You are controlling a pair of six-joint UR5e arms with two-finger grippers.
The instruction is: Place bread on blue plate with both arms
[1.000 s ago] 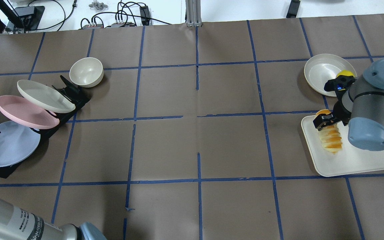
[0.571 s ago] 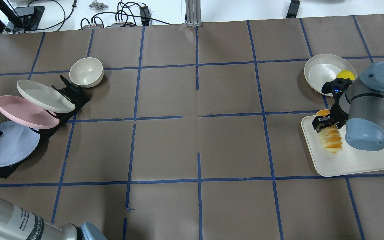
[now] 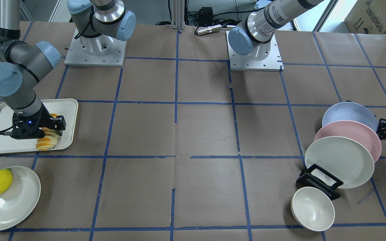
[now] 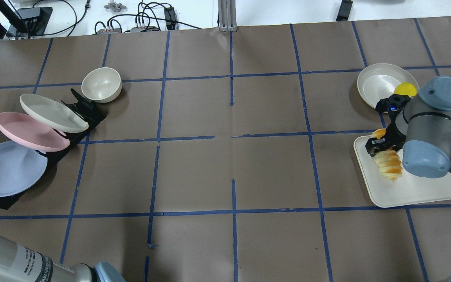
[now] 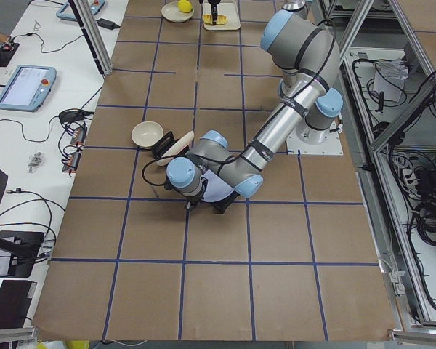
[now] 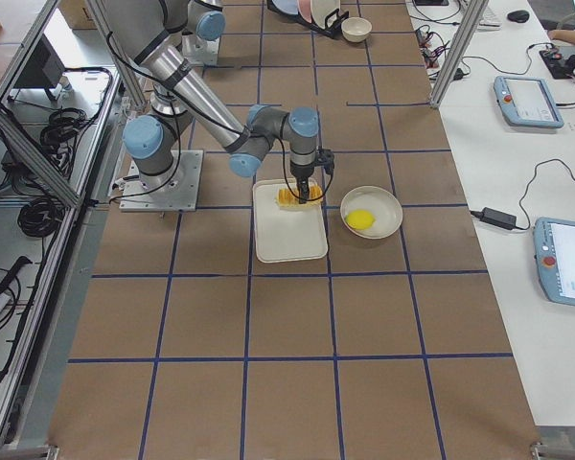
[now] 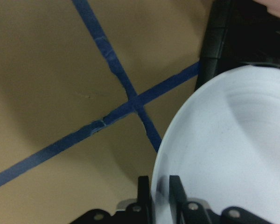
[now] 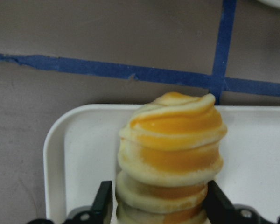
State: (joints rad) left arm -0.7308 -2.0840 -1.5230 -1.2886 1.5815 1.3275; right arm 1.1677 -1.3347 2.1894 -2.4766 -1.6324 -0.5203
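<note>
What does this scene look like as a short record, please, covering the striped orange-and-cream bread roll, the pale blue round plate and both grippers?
bread: ridged orange-and-cream striped roll, lying on the cream rectangular tray
blue plate: pale, round, matte; tilted in the black rack beside the pink plate
left gripper: shut on the blue plate's rim
right gripper: fingers flank the bread; grip uncertain
progress: bread not yet on the blue plate
</note>
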